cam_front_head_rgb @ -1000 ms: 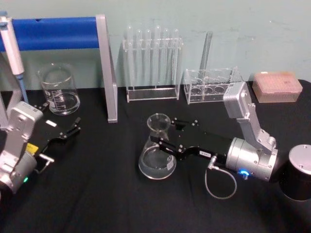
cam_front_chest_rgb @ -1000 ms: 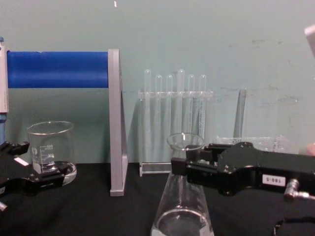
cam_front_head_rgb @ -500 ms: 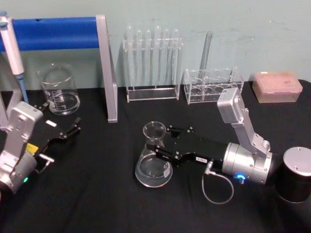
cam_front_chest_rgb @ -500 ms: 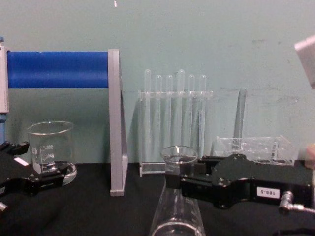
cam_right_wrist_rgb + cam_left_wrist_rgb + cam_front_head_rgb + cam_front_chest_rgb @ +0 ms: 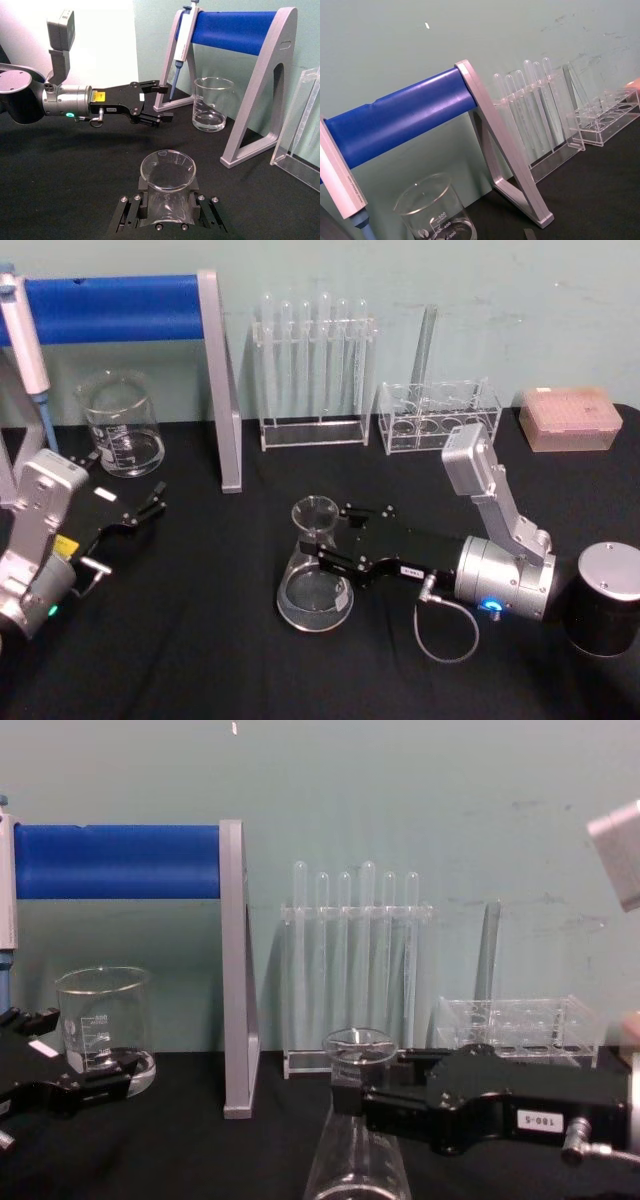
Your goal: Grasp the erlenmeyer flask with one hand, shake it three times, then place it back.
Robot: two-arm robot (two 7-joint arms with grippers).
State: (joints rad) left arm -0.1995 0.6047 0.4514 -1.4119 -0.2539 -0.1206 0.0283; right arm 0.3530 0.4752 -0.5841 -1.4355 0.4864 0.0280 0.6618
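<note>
Right pincer (image 5: pixel 331 536) grips the erlenmeyer flask (image 5: pixel 315 592) at its neck (flask upright).

The clear glass erlenmeyer flask (image 5: pixel 308 588) is standing upright, its narrow neck sitting right between the fingers of the black, blocky right gripper (image 5: pixel 331 536), which is pinching it from both sides. The flared rim is poking up just above the claw, and the wide round base is spreading out below it.

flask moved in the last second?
Yes, down. In the chest view the erlenmeyer flask, held by the right gripper, had its rim up among the tubes; now it is level with the base of the test tube rack.
</note>
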